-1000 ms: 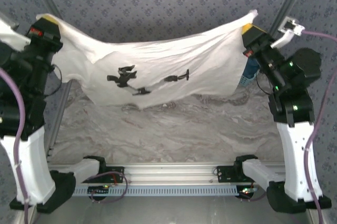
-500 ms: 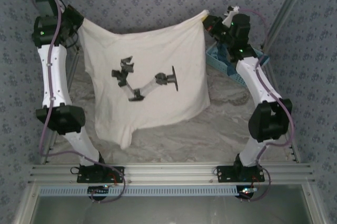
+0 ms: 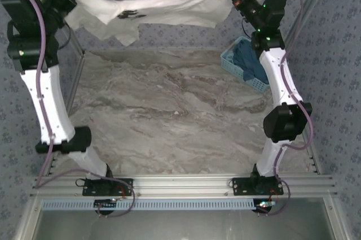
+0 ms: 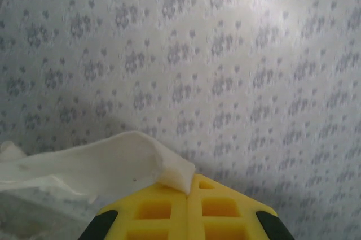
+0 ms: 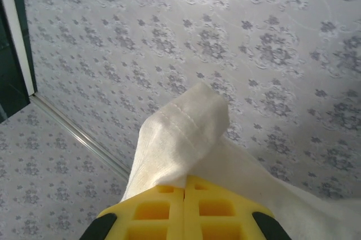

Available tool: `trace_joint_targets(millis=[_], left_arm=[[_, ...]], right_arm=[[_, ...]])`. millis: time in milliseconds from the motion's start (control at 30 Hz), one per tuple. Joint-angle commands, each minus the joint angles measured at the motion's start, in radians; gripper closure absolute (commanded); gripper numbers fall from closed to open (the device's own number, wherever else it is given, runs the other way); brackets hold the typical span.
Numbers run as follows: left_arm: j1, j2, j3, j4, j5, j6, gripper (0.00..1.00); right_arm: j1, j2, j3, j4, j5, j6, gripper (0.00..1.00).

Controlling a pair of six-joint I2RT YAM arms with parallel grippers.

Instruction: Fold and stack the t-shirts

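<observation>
Holding the wrinkled cream-white cotton t-shirt [image 3: 169, 7] high above the grey marble worktop [image 3: 169, 116], we clench our yellow left fingers [image 4: 152, 212] and yellow right fingers [image 5: 155, 212] on its 2 ends.

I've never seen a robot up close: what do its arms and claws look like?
The left arm and right arm have white shells with chunky black joints. A lilac cable runs along each, and small green lights glow near the right wrist. The left claw and right claw have bright yellow fingers with square recesses, on black bodies.
</observation>
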Motion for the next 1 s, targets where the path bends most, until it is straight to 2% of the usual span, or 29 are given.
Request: trace_joint_targets(millis=[0,100,200,300,400,500,567,800,967], left_arm=[[-0.068,-0.15,-0.362,-0.026,-0.115,0.086,1.0],[-0.132,-0.374,-0.844,0.043,-0.193,0.009,1.0],[-0.182,-0.548,-1.204,0.031,-0.198,-0.095,1.0],[-0.223,-0.652,-1.49,0.034,-0.112,-0.197,1.0],[-0.257,-0.674,-1.72,0.07,-0.013,-0.304,1.0],[-0.259,-0.674,-1.865,0.09,0.03,-0.367,1.0],[-0.258,-0.685,-1.895,0.058,0.025,-0.385,1.0],[-0.258,-0.738,-1.886,-0.148,0.024,-0.431,1.0],[-0.258,-0.803,-1.906,-0.168,0.072,-0.516,1.0]], right_arm=[[0.004,-0.063,-0.199,-0.014,-0.032,0.018,1.0],[0.016,-0.174,-0.497,-0.031,0.0,-0.006,1.0],[0.043,-0.243,-0.74,-0.105,0.031,-0.06,1.0],[0.077,-0.251,-0.895,-0.216,0.058,-0.117,1.0],[0.1,-0.215,-0.98,-0.277,0.099,-0.166,1.0],[0.114,-0.174,-1.009,-0.365,0.141,-0.228,1.0],[0.121,-0.166,-1.012,-0.431,0.184,-0.247,1.0],[0.135,-0.277,-1.054,-0.606,0.339,-0.284,1.0],[0.138,-0.395,-1.09,-0.704,0.422,-0.297,1.0]])
